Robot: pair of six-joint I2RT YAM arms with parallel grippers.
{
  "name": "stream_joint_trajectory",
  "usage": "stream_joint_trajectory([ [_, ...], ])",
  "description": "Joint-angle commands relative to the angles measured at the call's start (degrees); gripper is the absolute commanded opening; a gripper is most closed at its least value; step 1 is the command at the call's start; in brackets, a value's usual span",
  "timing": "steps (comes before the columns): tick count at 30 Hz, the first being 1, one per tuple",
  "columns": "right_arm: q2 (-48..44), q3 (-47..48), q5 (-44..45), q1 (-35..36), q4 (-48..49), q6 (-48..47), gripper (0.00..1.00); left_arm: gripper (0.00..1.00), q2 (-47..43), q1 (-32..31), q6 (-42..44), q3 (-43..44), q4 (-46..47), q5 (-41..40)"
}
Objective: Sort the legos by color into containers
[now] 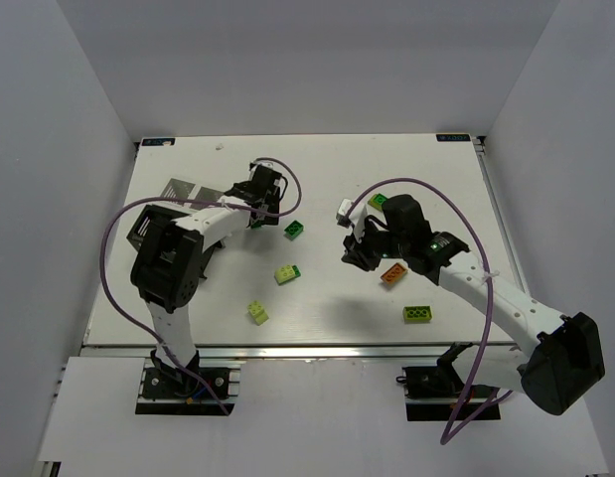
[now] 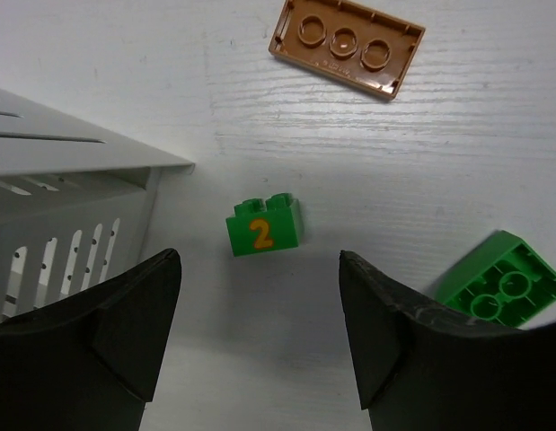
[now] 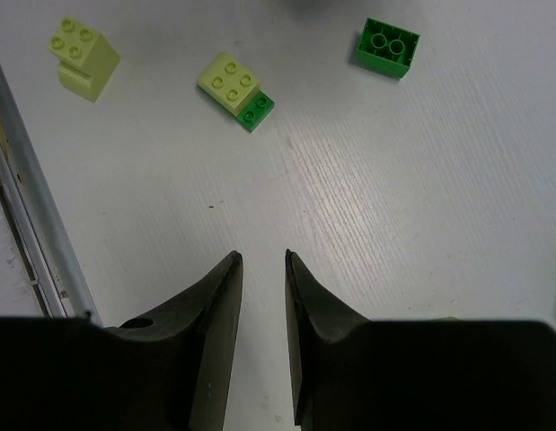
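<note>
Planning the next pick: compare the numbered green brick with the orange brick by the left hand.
The numbered green brick shows a face printed with a 2; the orange brick shows its hollow underside. The green brick is short, the orange brick longer. The green brick lies nearer the left hand than the orange. Both rest on the table.

My left arm (image 1: 168,263) and right arm (image 1: 486,288) are white links between bulky black joint housings, each trailing a looping purple cable (image 1: 416,181). The left tool (image 2: 260,269) and right tool (image 3: 261,260) end in matte black wedge-shaped fingers.
</note>
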Motion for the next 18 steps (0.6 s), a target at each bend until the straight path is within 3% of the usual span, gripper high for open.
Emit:
stream_joint_trajectory([
  [1, -0.95, -0.65, 0.29, 0.12, 1.82, -0.24, 0.31, 0.80, 0.77, 0.62, -1.38, 0.67, 0.66, -1.95],
  [18, -0.86, -1.01, 0.46, 1.52, 1.82, -0.24, 0.32, 0.73, 3.24, 3.69, -2.09, -2.13, 6.37, 3.23],
])
